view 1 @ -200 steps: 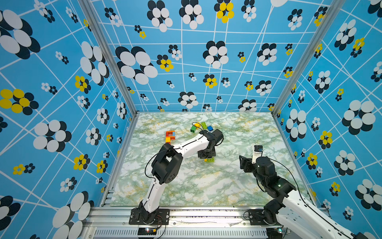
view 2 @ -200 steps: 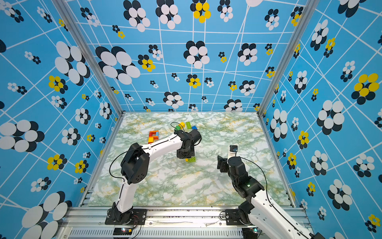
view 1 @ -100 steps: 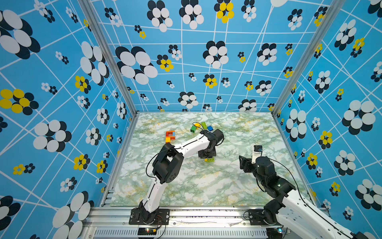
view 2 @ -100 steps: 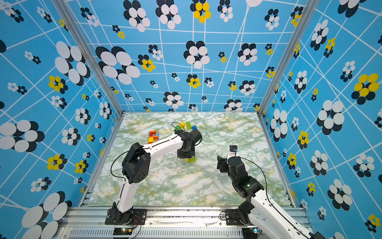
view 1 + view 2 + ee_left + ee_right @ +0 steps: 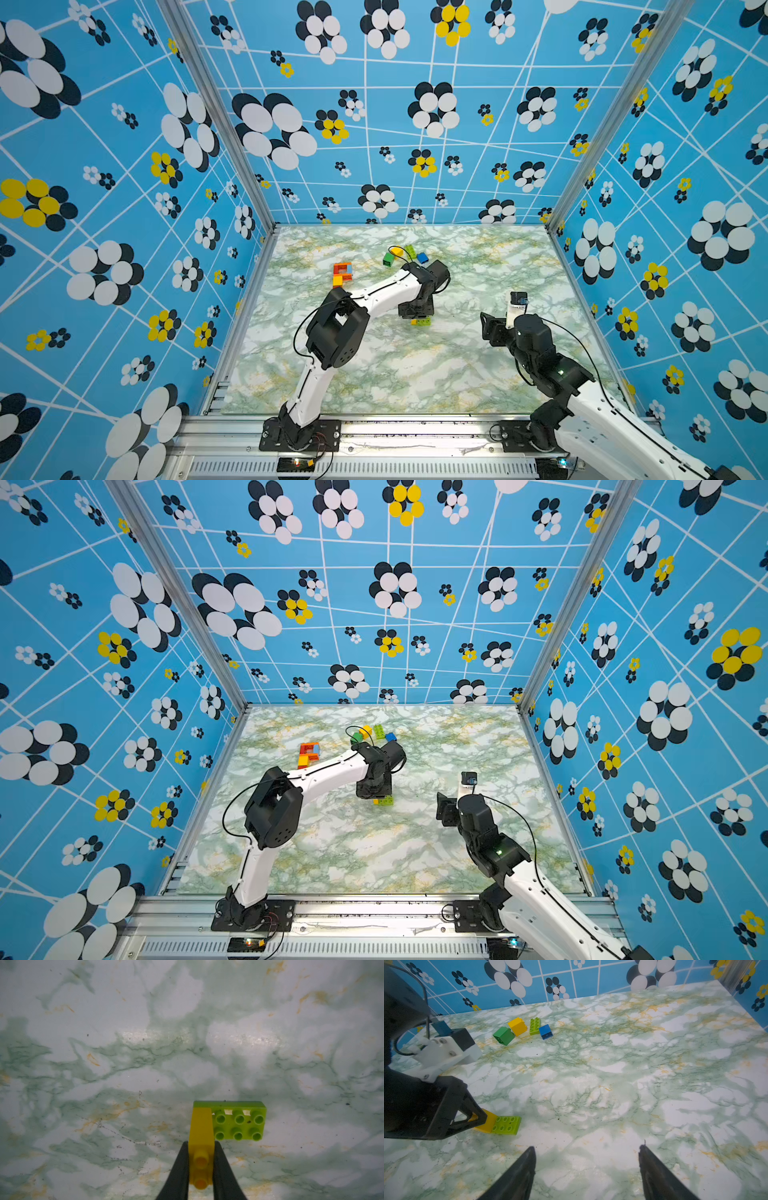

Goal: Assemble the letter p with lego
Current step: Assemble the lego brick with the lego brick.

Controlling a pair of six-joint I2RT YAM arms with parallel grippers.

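a green-veined marble tabletop (image 5: 415, 374) sits inside blue flower-patterned walls (image 5: 124, 208).

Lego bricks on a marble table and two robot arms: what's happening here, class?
The left gripper is shut on a yellow brick, whose far end sits on one end of a lime brick lying on the table. The right gripper hangs open and empty. An orange-and-red cluster and four loose bricks lie further back.

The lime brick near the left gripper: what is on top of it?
A yellow brick stands on one end of the lime brick, clamped by the left gripper. Six lime studs show; any under the yellow brick are covered.
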